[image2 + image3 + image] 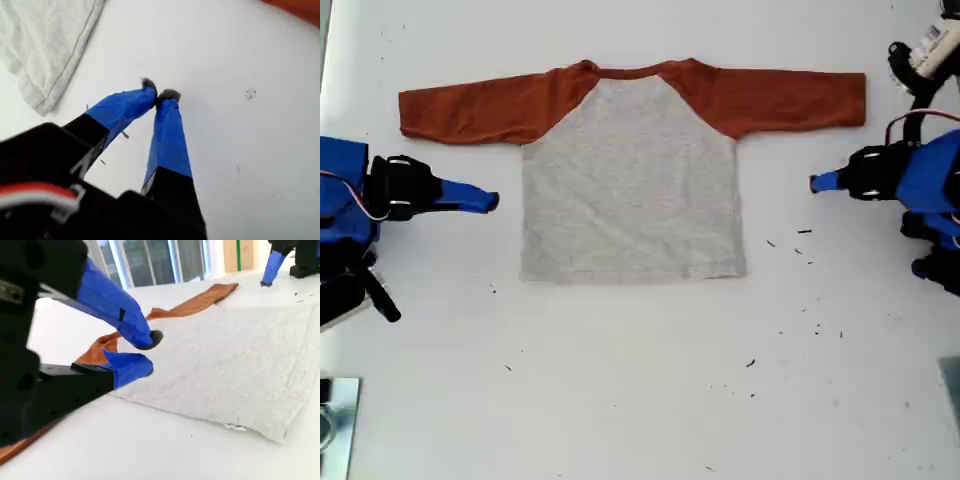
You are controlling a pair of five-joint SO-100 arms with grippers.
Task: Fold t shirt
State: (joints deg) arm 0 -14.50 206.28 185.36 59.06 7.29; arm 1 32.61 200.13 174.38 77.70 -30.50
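White counter point(640, 400) fills the exterior view, with the t shirt point(630, 180) spread flat, sleeves straight out, no fold yet made. My second end effector point(490, 200) waits just off the body's edge at the exterior view's left, and my first end effector point(815, 183) near the opposite edge.

First wrist view: my first end effector's tips are pressed together on nothing, above bare counter.

Second wrist view: my second end effector's jaws stand slightly apart, empty, just beside the grey body.

I judge folding is about to start. Next, each arm must reach a sleeve or side edge and pinch only cloth.
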